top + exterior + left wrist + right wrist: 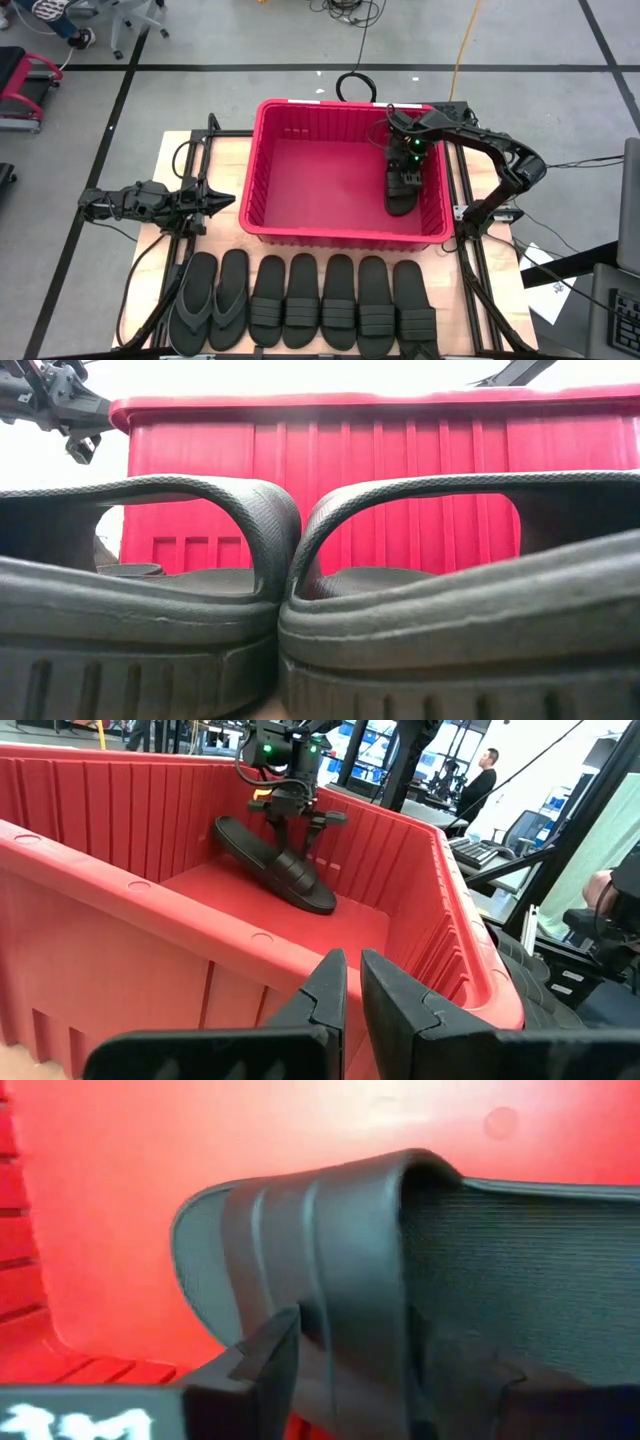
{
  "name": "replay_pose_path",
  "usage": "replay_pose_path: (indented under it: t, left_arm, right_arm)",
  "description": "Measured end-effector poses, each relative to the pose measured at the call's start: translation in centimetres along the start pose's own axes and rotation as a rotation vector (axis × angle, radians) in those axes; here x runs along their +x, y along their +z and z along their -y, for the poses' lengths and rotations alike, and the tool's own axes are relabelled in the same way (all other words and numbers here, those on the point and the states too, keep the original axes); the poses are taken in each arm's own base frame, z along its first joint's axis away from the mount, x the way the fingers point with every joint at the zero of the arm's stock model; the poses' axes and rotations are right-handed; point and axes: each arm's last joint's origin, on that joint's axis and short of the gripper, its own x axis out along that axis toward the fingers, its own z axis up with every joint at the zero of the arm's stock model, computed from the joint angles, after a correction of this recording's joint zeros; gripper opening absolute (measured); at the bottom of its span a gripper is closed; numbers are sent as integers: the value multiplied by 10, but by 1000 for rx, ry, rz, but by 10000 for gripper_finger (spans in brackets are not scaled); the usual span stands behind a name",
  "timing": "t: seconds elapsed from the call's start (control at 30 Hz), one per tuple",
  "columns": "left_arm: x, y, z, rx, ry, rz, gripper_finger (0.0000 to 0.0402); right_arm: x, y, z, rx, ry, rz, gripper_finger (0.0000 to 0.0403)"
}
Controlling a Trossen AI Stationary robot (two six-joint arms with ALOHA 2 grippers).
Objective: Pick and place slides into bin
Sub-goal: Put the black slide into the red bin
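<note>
The red bin (pixel 300 130) stands mid-table. My right gripper (pixel 405 160) is inside it by its right wall, closing on a black ribbed-band slide (pixel 402 190); the left wrist view also shows this slide (pixel 275 865). A dark-grey flip-flop pair (pixel 212 298) and several black slides (pixel 340 300) lie flat in a row along the near edge. My left gripper (pixel 228 200) waits shut and empty just outside the bin's left wall; its fingers show in its wrist view (pixel 352 995). My right gripper is closing on the slide's ribbed band (pixel 330 1280), one finger (pixel 268 1360) on the band's outer face and the other under the band. It comes from above, pointing down into the bin. The slide is tilted, one end high (pixel 225 828), the other (pixel 320 903) low near the bin floor; whether it touches, I cannot tell.
The bin's walls and rolled rim (pixel 250 935) rise around the right gripper. In the low view two slides (pixel 300 610) fill the foreground before the bin's near wall (pixel 400 480). Bare wooden table (pixel 500 300) lies right of the row. A person (pixel 480 780) stands in the room beyond.
</note>
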Motion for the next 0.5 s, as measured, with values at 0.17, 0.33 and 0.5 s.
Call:
replay_pose_path:
  t: [0.17, 0.33, 0.5]
  left_arm:
    - [0, 0, 0, -1, 0, 0, 31]
    - [0, 0, 0, -1, 0, 0, 31]
    - [0, 0, 0, -1, 0, 0, 31]
  right_arm:
    - [4, -2, -1, 6, 18, 1, 124]
    - [4, -3, -1, 32, 24, -1, 49]
    - [4, -5, -4, 42, 48, -29, 11]
